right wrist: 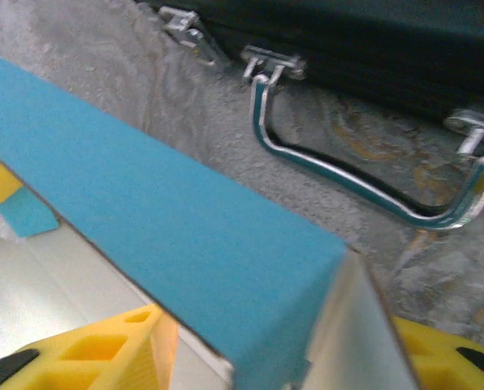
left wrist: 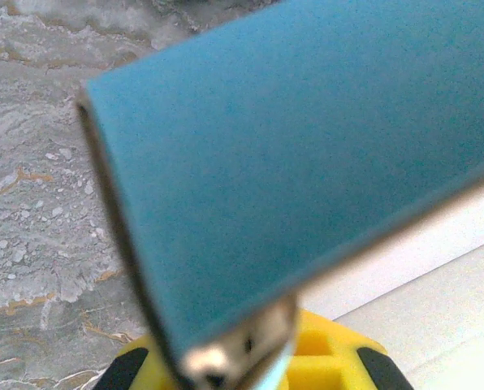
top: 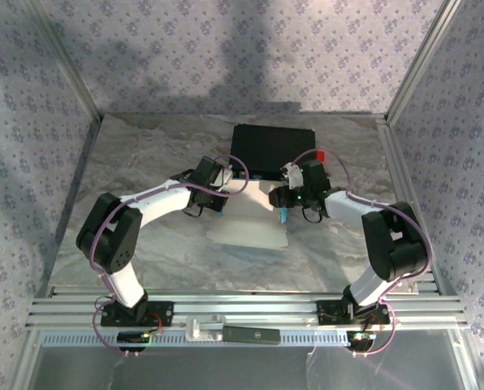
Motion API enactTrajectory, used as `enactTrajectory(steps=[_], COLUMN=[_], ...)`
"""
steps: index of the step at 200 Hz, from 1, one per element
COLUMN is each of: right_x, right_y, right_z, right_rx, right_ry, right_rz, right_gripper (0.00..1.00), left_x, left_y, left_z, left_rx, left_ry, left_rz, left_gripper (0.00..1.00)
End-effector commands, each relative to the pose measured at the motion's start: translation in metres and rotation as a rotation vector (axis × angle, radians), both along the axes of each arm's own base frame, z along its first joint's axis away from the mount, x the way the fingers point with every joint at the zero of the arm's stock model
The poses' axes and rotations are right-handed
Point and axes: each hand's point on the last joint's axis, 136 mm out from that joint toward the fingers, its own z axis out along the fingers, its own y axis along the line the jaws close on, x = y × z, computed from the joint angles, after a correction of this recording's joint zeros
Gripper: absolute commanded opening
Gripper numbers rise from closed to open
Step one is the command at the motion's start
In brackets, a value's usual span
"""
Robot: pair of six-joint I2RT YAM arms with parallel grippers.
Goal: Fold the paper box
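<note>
Left tool (left wrist: 242, 366) is clenched on the paper box (left wrist: 307, 162). It pinches the lower edge of a cyan-blue panel that rises between its yellow fingers (left wrist: 323, 357) and tilts across most of the left wrist view. White card of the same box lies flat to the right of that panel.

Right tool (right wrist: 283, 357) has its yellow fingers (right wrist: 104, 349) standing apart on either side of a folded corner of the box. There a blue face meets a white one. Whether those fingers press on the card cannot be told.

From above, the box shows mostly its white side, lying near the middle of the grey marbled tabletop (top: 144, 162). It sits between the two tools and just in front of a black case (top: 273, 150). Both arms bend inward over the box's left and right edges, and a small strip of blue shows under each tool.

In the right wrist view, the case's metal handle (right wrist: 347, 183) rests on the tabletop just beyond the blue panel. A metal latch (right wrist: 181, 20) sits at the case's edge.
</note>
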Motion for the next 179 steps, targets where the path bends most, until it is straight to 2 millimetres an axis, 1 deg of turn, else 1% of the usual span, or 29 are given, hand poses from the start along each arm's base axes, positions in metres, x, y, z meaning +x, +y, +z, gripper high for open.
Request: enactTrajectory(steps=[1, 17, 37, 55, 77, 84, 109, 118, 125, 135, 157, 179], right_x=[-0.014, -0.022, -0.031, -0.032, -0.024, -0.023, -0.025, -0.025, -0.024, -0.024, -0.026, -0.028], right_y=[0.019, 0.021, 0.015, -0.002, -0.032, -0.041, -0.053, -0.055, -0.057, -0.056, -0.047, -0.036], right_z=[0.008, 0.016, 0.024, 0.025, 0.017, 0.016, 0.025, 0.024, 0.02, 0.018, 0.019, 0.017], right_rx=[0.081, 0.148, 0.209, 0.2, 0.141, 0.151, 0.252, 0.249, 0.233, 0.235, 0.24, 0.206], right_ry=[0.037, 0.058, 0.066, 0.053, 0.044, 0.042, 0.034, 0.043, 0.063, 0.079, 0.074, 0.069], right_rz=[0.11, 0.145, 0.142, 0.065, -0.074, -0.109, -0.151, -0.166, -0.181, -0.174, -0.133, -0.095], right_gripper=[0.52, 0.53, 0.54, 0.57, 0.58, 0.58, 0.59, 0.59, 0.57, 0.56, 0.55, 0.55], left_x=[-0.001, -0.001, 0.0, 0.0, 0.001, 0.001, 0.001, 0.001, 0.001, 0.002, 0.002, 0.002], left_y=[0.002, 0.004, 0.007, 0.006, 0.007, 0.008, 0.008, 0.009, 0.009, 0.009, 0.009, 0.008], left_z=[-0.003, -0.005, -0.006, -0.006, -0.006, -0.006, -0.007, -0.008, -0.009, -0.01, -0.011, -0.011], left_rx=[0.037, 0.033, 0.026, 0.017, 0.006, 0.004, -0.005, -0.004, -0.002, -0.002, 0.0, -0.004], left_ry=[0.01, 0.021, 0.028, 0.034, 0.038, 0.039, 0.047, 0.05, 0.052, 0.054, 0.058, 0.057], left_rz=[-0.014, -0.003, 0.015, 0.014, 0.009, 0.008, -0.001, -0.004, -0.003, -0.003, -0.005, -0.005], left_gripper=[0.0, 0.0, 0.0, 0.0, 0.0, 0.0, 0.0, 0.0, 0.0, 0.0, 0.0, 0.0])
